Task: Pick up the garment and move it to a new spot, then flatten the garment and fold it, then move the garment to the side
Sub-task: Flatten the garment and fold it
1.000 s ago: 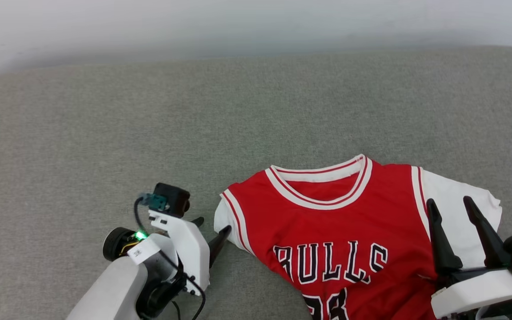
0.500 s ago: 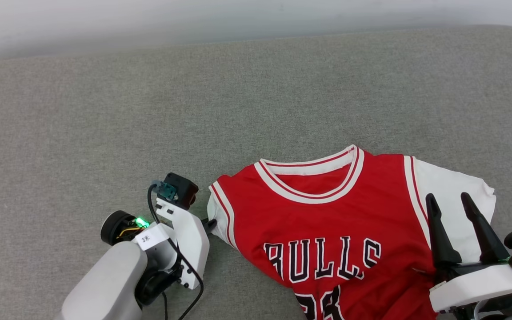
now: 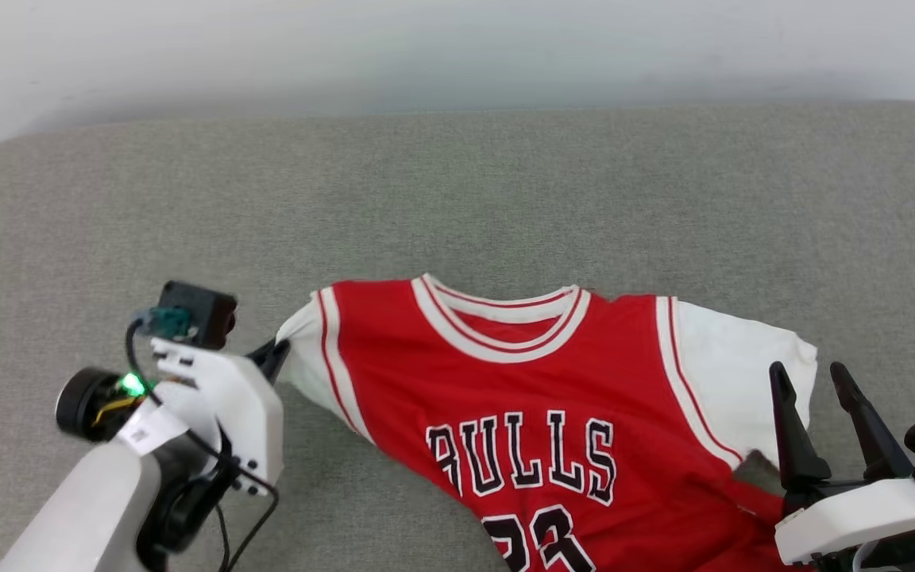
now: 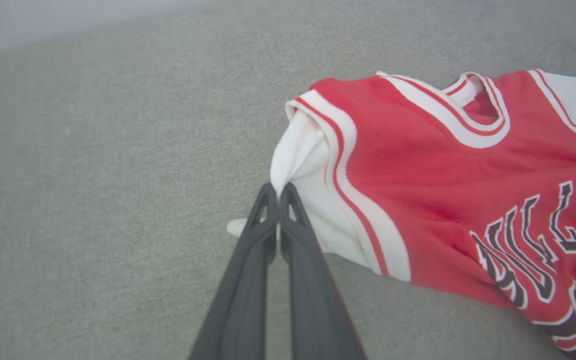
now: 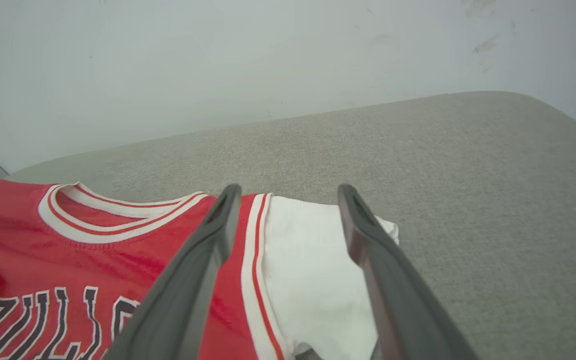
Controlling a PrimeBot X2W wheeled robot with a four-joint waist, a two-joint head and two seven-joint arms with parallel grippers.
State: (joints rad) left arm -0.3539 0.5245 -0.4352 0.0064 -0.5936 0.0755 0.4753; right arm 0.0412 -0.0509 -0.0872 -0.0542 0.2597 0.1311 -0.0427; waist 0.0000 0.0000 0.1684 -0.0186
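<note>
The jersey [image 3: 521,381] lay on grey fabric [image 3: 457,199]. The left wrist view made plain the left pincer [image 4: 278,192] clenched on its white lining [image 4: 303,160] at 9 o'clock. The right pincer [image 3: 807,369] stood released at 4 o'clock.

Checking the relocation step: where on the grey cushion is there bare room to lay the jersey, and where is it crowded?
Free: the grey cushion between the jersey and the wall, and left of the left gripper, shut on the jersey's white edge. Crowded: near right, under the open right gripper.
</note>
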